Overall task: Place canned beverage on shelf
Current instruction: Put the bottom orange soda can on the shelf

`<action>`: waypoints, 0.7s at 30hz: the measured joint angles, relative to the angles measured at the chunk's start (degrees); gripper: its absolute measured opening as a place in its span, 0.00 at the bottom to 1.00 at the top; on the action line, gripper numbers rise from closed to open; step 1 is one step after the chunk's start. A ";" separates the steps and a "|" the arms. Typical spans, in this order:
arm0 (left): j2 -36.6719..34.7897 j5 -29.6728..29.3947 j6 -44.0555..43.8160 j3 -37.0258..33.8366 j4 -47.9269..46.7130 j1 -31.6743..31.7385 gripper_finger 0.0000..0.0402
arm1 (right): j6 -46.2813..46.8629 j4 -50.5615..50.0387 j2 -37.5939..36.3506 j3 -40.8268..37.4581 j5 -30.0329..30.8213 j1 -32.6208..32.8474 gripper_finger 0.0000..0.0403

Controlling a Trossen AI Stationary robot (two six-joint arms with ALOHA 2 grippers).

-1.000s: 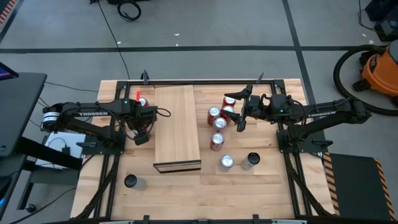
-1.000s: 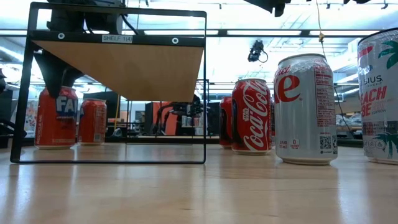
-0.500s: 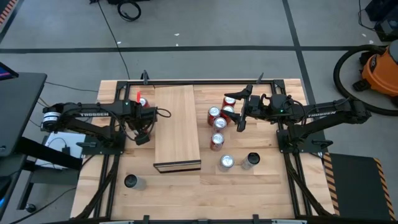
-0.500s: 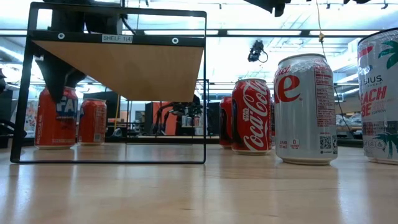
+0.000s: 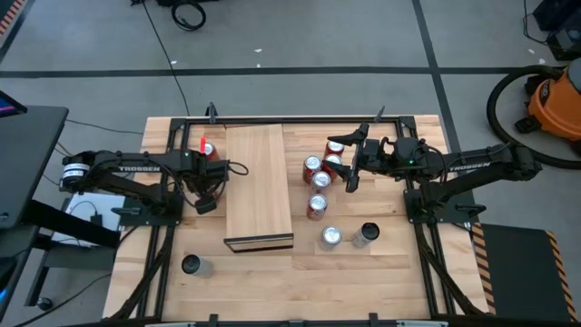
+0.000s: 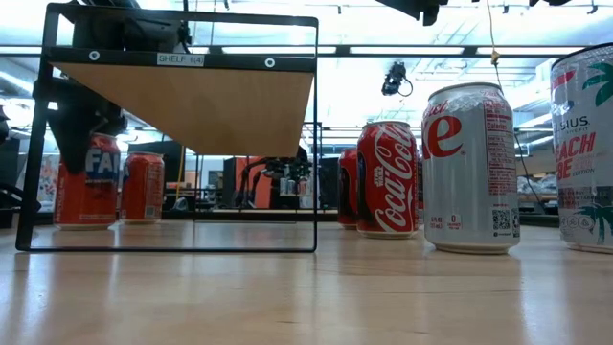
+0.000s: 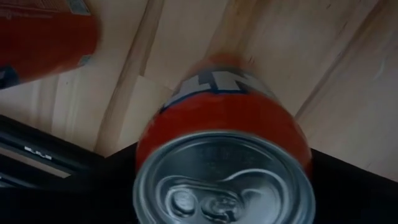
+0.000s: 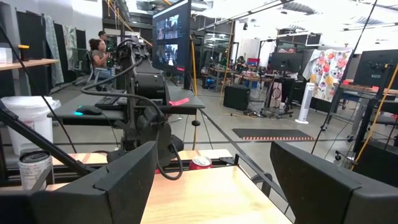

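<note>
I have the left pincer (image 5: 206, 189) down over an orange can (image 7: 224, 168) standing on the table (image 5: 272, 282) just left of the shelf (image 5: 259, 186); its fingers are hidden, so I cannot tell whether it grips. I should centre on the can, pinch squarely, and lift straight up to clear the shelf edge. The right pincer (image 5: 349, 163) waits spread and empty above the cluster of cans (image 5: 318, 182).

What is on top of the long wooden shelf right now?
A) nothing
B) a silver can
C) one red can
A: from above, the shelf has a bare top, while the red cans stand on the table beside it.
</note>
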 joint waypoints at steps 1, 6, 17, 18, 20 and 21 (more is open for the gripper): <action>0.00 -0.02 -0.28 0.00 -0.03 0.00 0.86 | 0.00 0.00 0.00 0.00 0.00 0.00 0.80; -0.03 0.26 -0.69 0.44 -0.66 0.00 0.75 | 0.00 0.00 0.01 0.00 0.00 0.00 0.80; 0.14 -0.50 -0.52 15.81 -11.54 0.07 0.75 | 0.00 0.11 0.00 0.00 0.07 0.00 0.80; 0.42 -1.32 -0.46 17.74 -13.08 0.07 0.75 | 0.00 0.11 0.00 0.00 0.07 0.00 0.80; 1.33 -3.70 -0.34 21.78 -16.72 0.07 0.75 | 0.00 0.11 0.02 0.00 0.09 0.00 0.80; 1.94 -5.19 0.04 24.02 -18.49 0.08 0.75 | 0.00 0.13 0.00 0.00 0.09 0.00 0.80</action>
